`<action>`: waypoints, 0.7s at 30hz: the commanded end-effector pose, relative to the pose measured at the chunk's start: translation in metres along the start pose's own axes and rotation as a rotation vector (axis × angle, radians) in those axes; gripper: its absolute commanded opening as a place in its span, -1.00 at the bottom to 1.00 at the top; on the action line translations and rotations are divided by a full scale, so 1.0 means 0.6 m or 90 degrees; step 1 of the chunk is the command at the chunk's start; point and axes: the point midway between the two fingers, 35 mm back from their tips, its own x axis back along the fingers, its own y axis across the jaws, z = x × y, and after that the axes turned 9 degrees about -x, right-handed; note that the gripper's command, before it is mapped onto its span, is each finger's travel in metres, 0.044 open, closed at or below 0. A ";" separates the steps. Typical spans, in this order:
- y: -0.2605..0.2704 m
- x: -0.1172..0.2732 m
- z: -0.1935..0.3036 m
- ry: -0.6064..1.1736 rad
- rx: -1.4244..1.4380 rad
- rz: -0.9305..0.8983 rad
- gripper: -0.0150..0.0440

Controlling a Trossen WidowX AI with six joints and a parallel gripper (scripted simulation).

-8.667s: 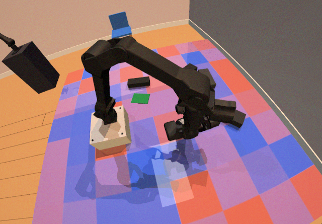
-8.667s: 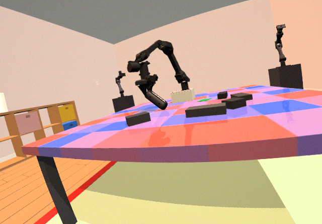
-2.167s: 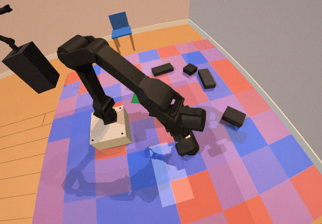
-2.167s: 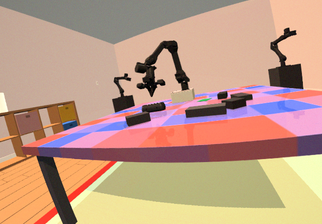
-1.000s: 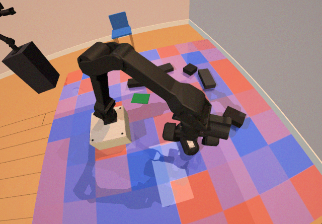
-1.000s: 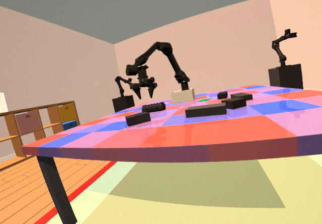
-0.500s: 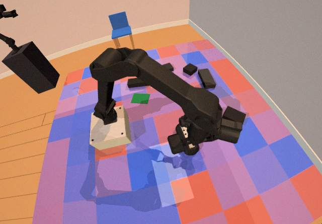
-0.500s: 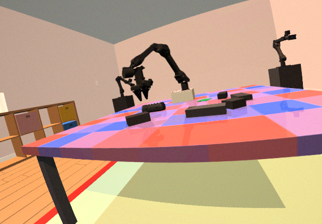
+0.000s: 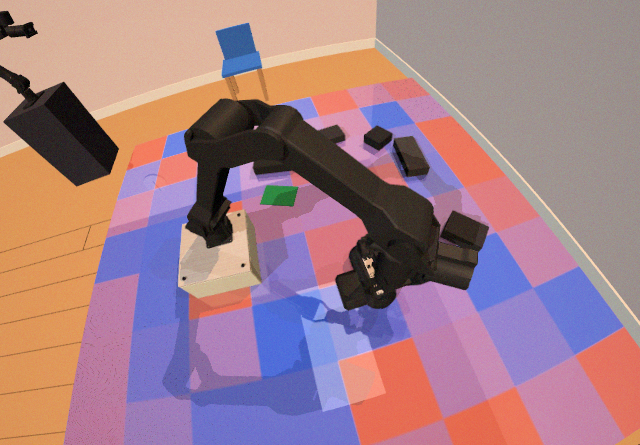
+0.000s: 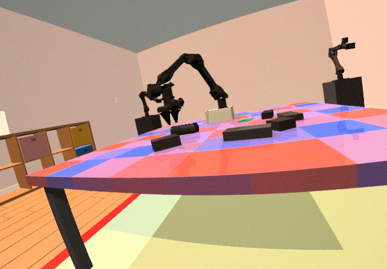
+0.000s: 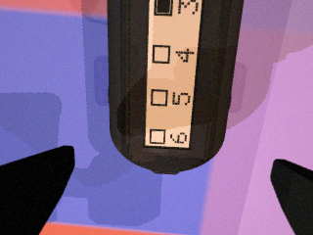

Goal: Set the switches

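Observation:
The dark grey controller unit [image 9: 382,300] [image 10: 187,129] [image 11: 132,137] lies upside down on the bench, its underside label [image 11: 171,75] facing up. In the wrist view, square 3 is filled and squares 4, 5 and 6 are empty; squares 1 and 2 are outside that view. The rocker switches are hidden underneath. My gripper [image 10: 172,123] [image 11: 171,162] is open and empty above the unit. Its fingertips stand wide apart, one to each side of the numbered-6 end. In the top view the wrist covers much of the unit.
A dark block [image 9: 465,230] [image 10: 166,142] lies near the unit. Other dark parts [image 9: 410,156] [image 9: 377,137] [image 10: 247,132] lie farther along the bench. A green square [image 9: 279,195] [image 10: 245,120] lies near the arm's cream base box [image 9: 219,259] [image 10: 219,116].

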 end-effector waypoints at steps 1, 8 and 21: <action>0.002 -0.014 0.000 0.001 0.003 -0.004 1.00; 0.002 -0.033 0.000 0.001 0.003 -0.004 1.00; 0.004 -0.067 -0.001 0.002 0.003 -0.003 1.00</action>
